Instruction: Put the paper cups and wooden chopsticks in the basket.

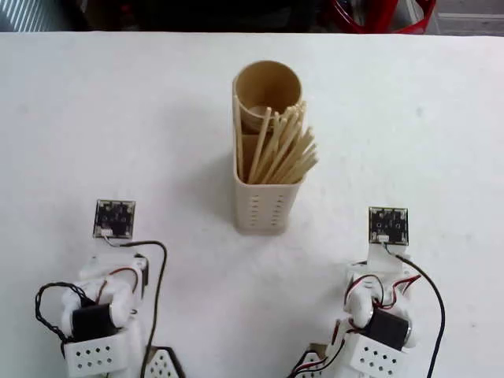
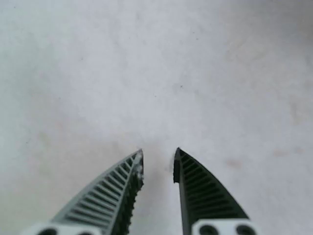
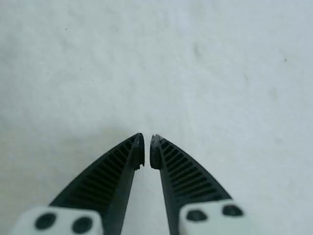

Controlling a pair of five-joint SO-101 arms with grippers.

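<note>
Basket [image 1: 268, 206] upright at mid-counter [image 1: 118, 118], with the cups [image 1: 269, 87] in its far end and the chopsticks [image 1: 285, 150] leaning in its near end. We judge the task finished, so the next move calls for no grasp. The left end effector [image 2: 159, 156], jaws slightly apart, and the right end effector [image 3: 146, 142], jaws all but closed, are both empty and sit well short of the basket. Broad counter flanks the basket, and the far edge lies beyond it.

Bright, even light; white table [image 1: 71, 118] near glare. Faint soft shadow just ahead of fingertips of left gripper [image 2: 158, 164], right gripper [image 3: 146, 149]; pale shadow beside basket [image 1: 268, 206].
</note>
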